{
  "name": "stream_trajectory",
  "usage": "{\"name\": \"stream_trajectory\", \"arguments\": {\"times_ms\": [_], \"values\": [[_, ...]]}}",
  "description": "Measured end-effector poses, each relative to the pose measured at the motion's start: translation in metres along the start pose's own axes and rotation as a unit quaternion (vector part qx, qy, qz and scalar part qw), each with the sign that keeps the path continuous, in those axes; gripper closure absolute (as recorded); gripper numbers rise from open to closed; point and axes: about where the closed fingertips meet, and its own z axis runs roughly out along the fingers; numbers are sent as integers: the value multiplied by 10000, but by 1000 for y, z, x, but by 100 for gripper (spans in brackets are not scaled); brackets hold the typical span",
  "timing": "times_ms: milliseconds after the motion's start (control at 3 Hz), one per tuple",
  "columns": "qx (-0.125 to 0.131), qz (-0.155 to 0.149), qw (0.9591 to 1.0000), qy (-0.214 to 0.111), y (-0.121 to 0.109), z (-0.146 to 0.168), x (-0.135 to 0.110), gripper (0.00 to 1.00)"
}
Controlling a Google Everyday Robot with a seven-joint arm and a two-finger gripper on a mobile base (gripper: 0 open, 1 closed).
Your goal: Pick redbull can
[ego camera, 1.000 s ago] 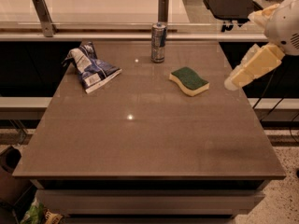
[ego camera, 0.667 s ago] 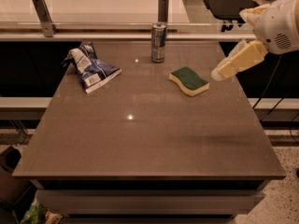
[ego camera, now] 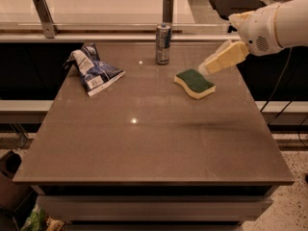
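The redbull can [ego camera: 163, 44], slim, silver and blue with a silver top, stands upright near the far edge of the brown table [ego camera: 144, 143]. My gripper [ego camera: 208, 66] reaches in from the right on a white arm, hovering well above the table to the right of the can, over the far end of the sponge. It holds nothing that I can see.
A green and yellow sponge [ego camera: 194, 83] lies right of centre, below the gripper. A crumpled blue-and-white snack bag [ego camera: 92, 70] lies at the far left. A glass rail with metal posts [ego camera: 167, 8] runs behind the table.
The arm and gripper have moved left, from beyond the table's right edge to above the far end of the sponge, closer to the can. The can, sponge and bag have not moved.
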Motion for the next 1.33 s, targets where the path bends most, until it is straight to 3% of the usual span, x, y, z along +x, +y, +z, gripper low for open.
{"name": "stream_trajectory", "arguments": {"times_ms": [667, 1000, 1333], "values": [[-56, 423, 9984, -359, -18, 46, -10, 0], [-57, 424, 9984, -360, -18, 46, -10, 0], [82, 550, 9965, -623, -29, 61, -16, 0]]}}
